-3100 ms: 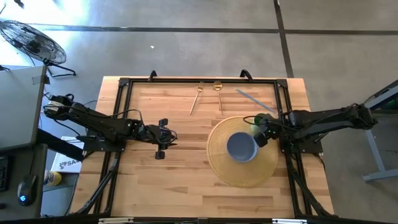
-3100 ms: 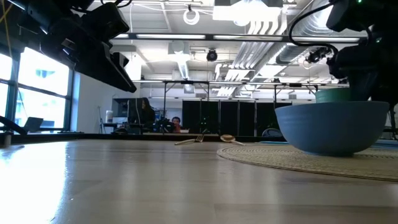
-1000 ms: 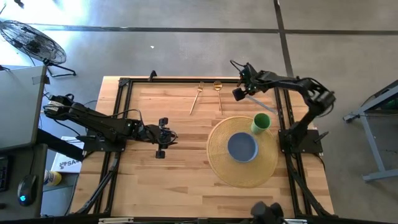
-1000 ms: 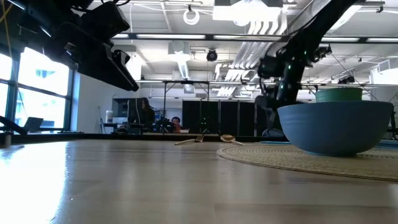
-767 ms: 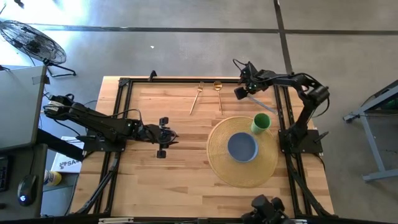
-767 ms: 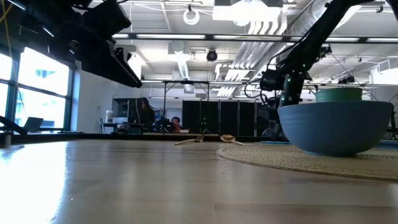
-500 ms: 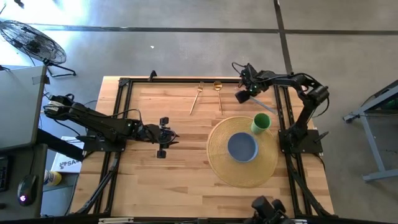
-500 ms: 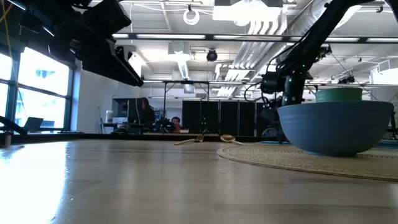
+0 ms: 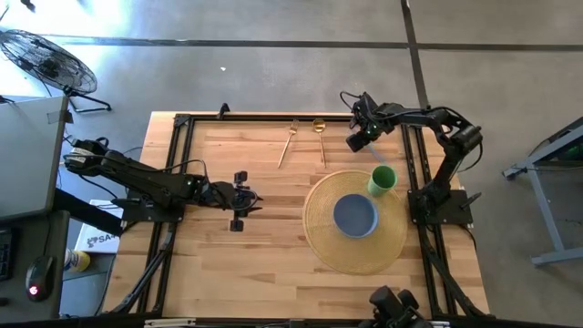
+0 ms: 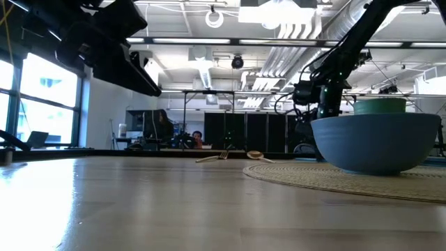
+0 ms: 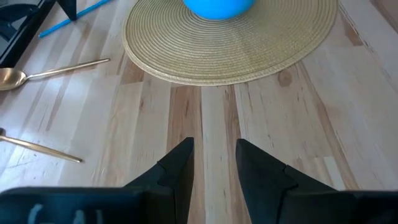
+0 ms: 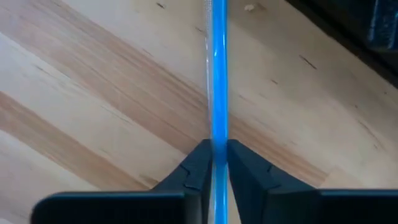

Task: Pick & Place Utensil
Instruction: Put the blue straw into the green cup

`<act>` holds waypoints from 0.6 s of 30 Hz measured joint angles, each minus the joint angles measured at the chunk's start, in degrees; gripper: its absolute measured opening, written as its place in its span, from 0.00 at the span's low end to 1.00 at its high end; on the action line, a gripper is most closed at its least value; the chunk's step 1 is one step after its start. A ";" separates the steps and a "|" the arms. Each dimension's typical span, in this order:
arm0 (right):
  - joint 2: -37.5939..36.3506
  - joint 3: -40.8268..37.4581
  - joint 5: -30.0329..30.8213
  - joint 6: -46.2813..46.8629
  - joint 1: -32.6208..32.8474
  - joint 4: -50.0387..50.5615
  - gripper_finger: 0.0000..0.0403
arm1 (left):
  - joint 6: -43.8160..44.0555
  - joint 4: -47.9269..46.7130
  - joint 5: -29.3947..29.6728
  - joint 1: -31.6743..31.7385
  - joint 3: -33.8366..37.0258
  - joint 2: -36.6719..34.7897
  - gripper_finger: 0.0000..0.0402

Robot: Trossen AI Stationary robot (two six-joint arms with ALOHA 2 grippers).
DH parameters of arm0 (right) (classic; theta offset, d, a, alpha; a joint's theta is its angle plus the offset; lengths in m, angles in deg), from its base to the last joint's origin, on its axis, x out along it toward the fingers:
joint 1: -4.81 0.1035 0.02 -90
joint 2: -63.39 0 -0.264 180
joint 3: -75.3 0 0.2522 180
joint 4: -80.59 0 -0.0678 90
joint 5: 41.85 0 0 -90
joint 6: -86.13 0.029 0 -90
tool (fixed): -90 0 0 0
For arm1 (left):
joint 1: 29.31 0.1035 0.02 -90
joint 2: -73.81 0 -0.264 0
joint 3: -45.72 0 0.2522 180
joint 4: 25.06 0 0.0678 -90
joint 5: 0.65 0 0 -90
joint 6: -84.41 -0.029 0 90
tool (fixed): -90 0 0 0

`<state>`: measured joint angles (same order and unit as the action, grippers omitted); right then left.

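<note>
at table's far edge | right gripper [image 12: 214, 163] fingers [image 12: 198, 169] pinch blue straw [image 12: 219, 74]

wooden table [image 9: 273, 246], woven mat [image 9: 321, 239], spoon [image 9: 320, 137], fork [image 9: 288, 144]

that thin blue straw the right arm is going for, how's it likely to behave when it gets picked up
The blue straw looks thin and long, so probably very light and bendy. The right tool pinches it at one spot, so its free length may sag or swivel. Being round, it could roll on the table if released.
</note>
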<state>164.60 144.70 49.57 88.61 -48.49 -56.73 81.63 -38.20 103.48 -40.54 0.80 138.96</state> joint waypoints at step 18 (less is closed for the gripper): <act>-3.05 -3.60 6.45 -1.33 3.75 -1.61 0.01 | -0.43 1.41 3.35 0.00 0.00 0.02 0.29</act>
<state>161.55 141.11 56.01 87.28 -44.74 -58.33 81.21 -36.79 106.83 -40.54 0.80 138.98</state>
